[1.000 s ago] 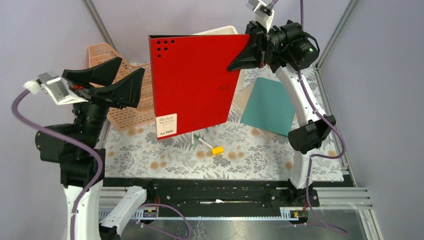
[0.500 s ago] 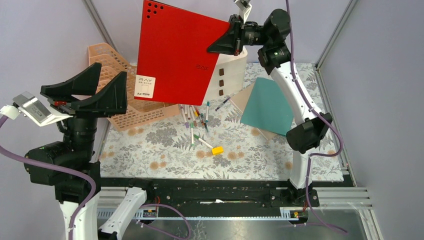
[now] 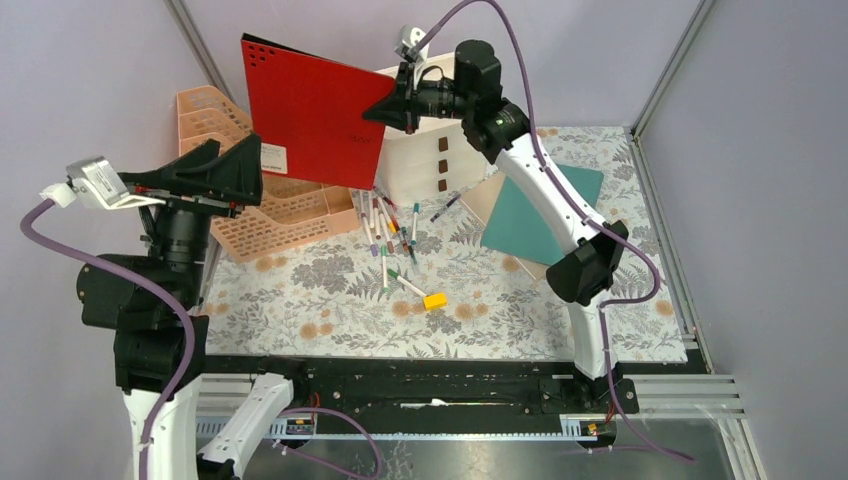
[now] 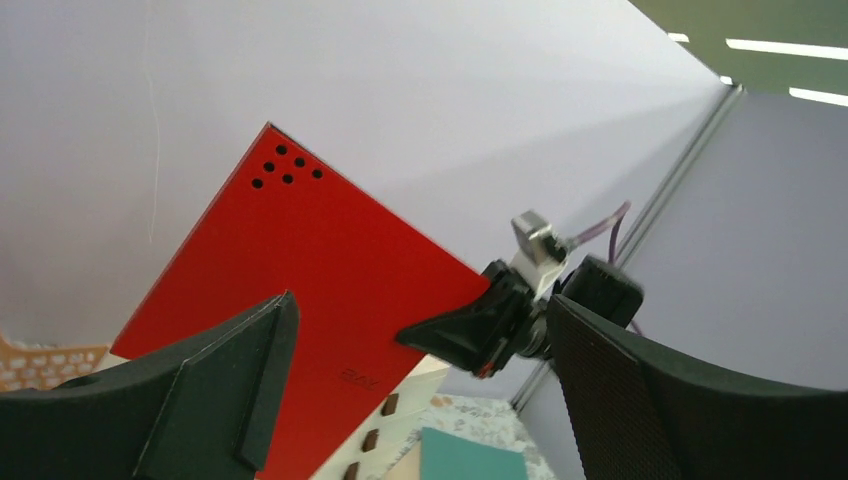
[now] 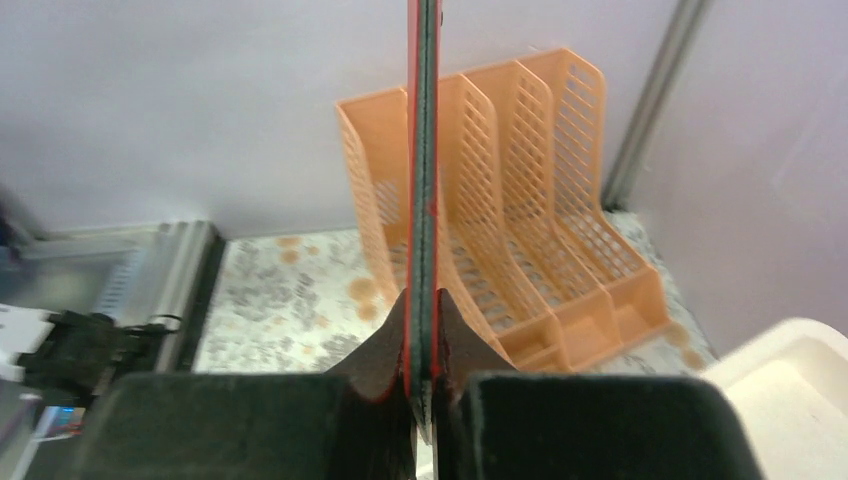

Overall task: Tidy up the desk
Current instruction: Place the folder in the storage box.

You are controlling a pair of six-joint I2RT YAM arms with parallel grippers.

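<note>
Fingers of the right gripper (image 3: 388, 105) pinch the red folder (image 3: 310, 110) edge-on toward the orange file rack (image 3: 285, 215), probably for filing; the left gripper (image 3: 235, 162) gapes empty.

The flat red rectangular folder (image 4: 300, 290) carries a small embossed mark (image 4: 357, 377) in its own red, near the right edge of its cover. In the left wrist view the mark appears to read "RAY", though only faintly. In the top view a white paper label (image 3: 272, 155) sits at the folder's lower left corner, its dark print too small to read.
</note>
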